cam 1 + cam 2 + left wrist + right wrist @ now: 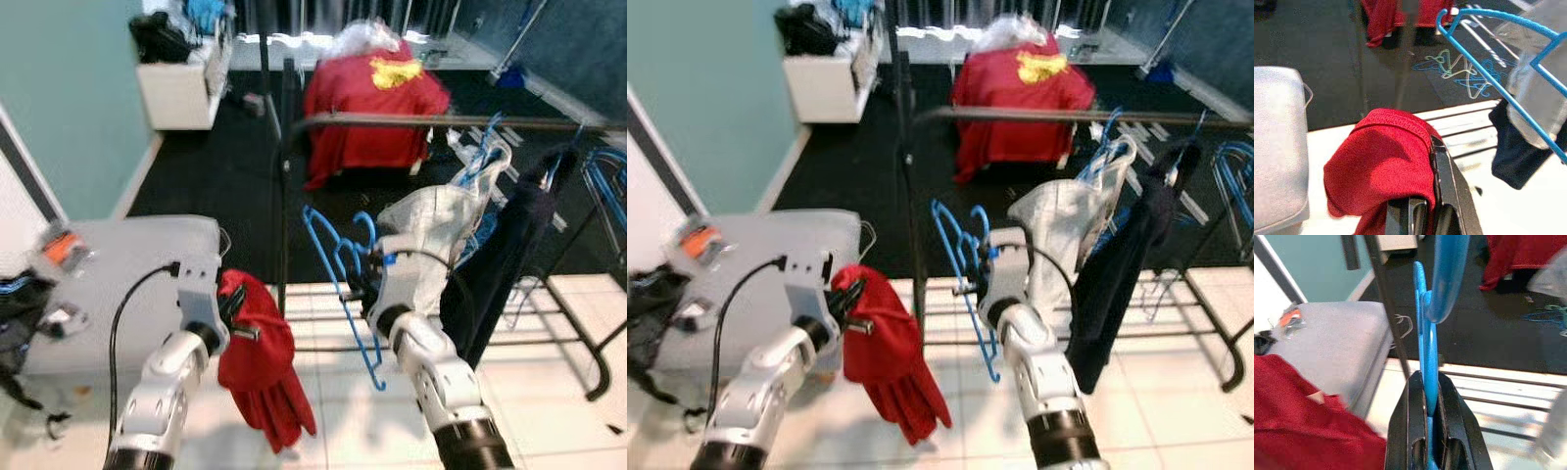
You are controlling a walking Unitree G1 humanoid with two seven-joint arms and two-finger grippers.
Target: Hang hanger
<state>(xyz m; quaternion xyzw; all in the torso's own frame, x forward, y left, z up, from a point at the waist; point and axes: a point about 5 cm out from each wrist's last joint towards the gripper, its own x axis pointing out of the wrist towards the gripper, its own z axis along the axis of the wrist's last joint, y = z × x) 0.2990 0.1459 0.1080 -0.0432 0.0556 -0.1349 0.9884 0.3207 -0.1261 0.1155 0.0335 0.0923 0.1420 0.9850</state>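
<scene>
Right hand (pixel 355 286) clamped on a blue hanger (pixel 345 264), black fingers (pixel 1409 421) pressed tight on either side of the plastic in the right wrist view, hook end rising above them. Hanger held upright in mid-air just beside the black upright post of the clothes rack (pixel 285 196), below the rack's horizontal rail (pixel 431 122) and not on it. Left hand (pixel 233 311) closed around a red knitted garment (pixel 263 362), cloth draped over the fingers (pixel 1442 186) and hanging down toward the white tiled floor (pixel 343 411). Already on the rail, to the right: a white garment (pixel 436 220) and a dark navy garment (pixel 500 264), with more blue hangers (pixel 605 186) farther along. Grey padded bench to the left, near the left arm, with small items on its near corner. Beyond the rack, on the dark floor, a red cloth with a yellow patch (pixel 377 103) thrown over something; a white cabinet (pixel 181 83) against the teal wall.
</scene>
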